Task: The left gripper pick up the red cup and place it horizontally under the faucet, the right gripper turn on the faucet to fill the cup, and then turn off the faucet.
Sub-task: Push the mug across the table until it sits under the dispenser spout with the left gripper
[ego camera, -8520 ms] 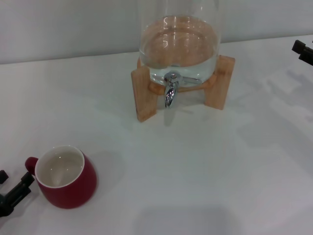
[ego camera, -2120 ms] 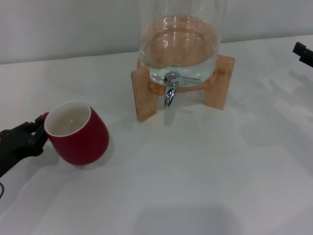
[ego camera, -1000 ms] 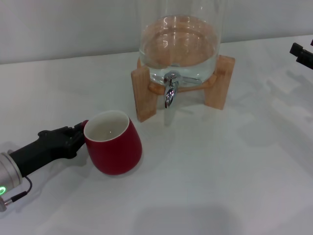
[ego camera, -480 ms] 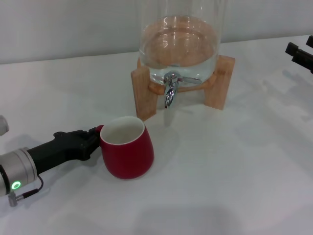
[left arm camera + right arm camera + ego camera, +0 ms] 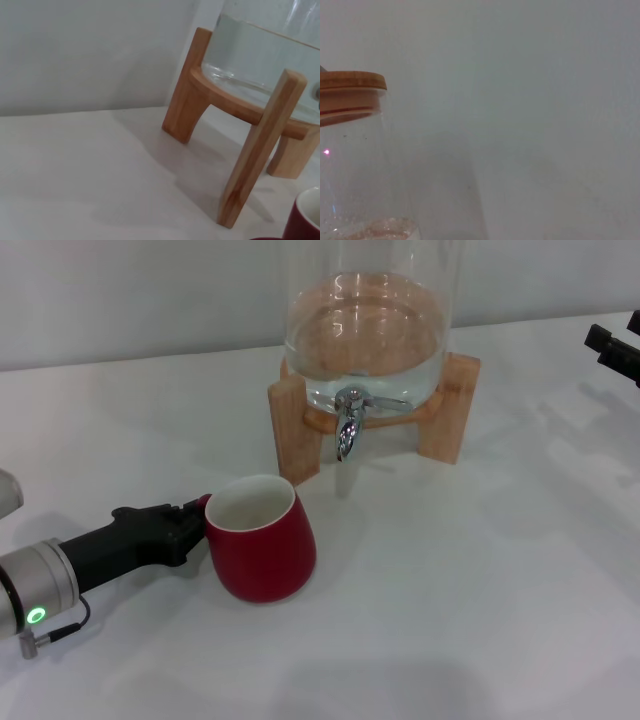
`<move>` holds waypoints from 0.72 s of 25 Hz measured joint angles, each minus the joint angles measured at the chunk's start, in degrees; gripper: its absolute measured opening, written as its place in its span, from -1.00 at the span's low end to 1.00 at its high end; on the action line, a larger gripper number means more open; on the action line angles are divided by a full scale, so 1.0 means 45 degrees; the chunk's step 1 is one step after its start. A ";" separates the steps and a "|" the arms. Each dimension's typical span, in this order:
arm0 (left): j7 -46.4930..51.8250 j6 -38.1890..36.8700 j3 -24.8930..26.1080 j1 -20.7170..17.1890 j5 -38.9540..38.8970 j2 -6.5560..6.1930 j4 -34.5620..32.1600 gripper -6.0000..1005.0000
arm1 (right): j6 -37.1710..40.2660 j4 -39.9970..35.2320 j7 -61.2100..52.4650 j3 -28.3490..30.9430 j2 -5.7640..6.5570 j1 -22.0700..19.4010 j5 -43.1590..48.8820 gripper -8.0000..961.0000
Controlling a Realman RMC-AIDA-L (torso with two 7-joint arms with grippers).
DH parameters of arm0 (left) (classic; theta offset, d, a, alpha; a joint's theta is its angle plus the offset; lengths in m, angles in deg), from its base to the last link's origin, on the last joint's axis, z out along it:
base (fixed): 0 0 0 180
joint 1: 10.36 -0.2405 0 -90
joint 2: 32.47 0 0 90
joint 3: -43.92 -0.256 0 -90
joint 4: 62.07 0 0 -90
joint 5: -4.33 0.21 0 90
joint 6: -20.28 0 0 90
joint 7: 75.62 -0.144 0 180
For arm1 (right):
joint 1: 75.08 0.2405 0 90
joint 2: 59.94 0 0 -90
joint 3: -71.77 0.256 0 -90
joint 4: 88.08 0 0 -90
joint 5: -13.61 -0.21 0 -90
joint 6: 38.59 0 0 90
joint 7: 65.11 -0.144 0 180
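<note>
Head view: left gripper [image 5: 195,520] gripping red cup [image 5: 262,553]

The dispenser [image 5: 365,330] sits on its stand [image 5: 300,435] at the back of the table [image 5: 480,570], with the faucet [image 5: 347,430] at the stand's front between the two front legs. The cup [image 5: 260,540] is in front of the stand's left leg, left of the faucet. My left gripper [image 5: 190,525] is at the cup's left side. My right gripper [image 5: 610,345] is far right, well apart from the stand.
</note>
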 joint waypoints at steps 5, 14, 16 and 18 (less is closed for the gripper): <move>-0.0085 0.0045 0.0001 0.0034 -0.0011 0.0001 -0.0056 -0.72 | 0.0001 0.0000 0.0000 0.0006 -0.0001 0.0000 0.0000 0.66; -0.1227 0.0131 0.0002 0.0093 -0.0044 0.0001 -0.0078 -0.72 | 0.0057 -0.0001 0.0000 0.0006 -0.0001 -0.0014 -0.0038 0.66; -0.1724 0.0123 0.0004 0.0092 -0.0059 0.0002 -0.0034 -0.72 | 0.0079 -0.0001 0.0001 0.0006 -0.0001 -0.0037 -0.0132 0.66; -0.2084 0.0078 0.0003 0.0093 -0.0089 0.0012 -0.0020 -0.73 | 0.0102 0.0004 0.0023 0.0006 -0.0001 -0.0048 -0.0153 0.66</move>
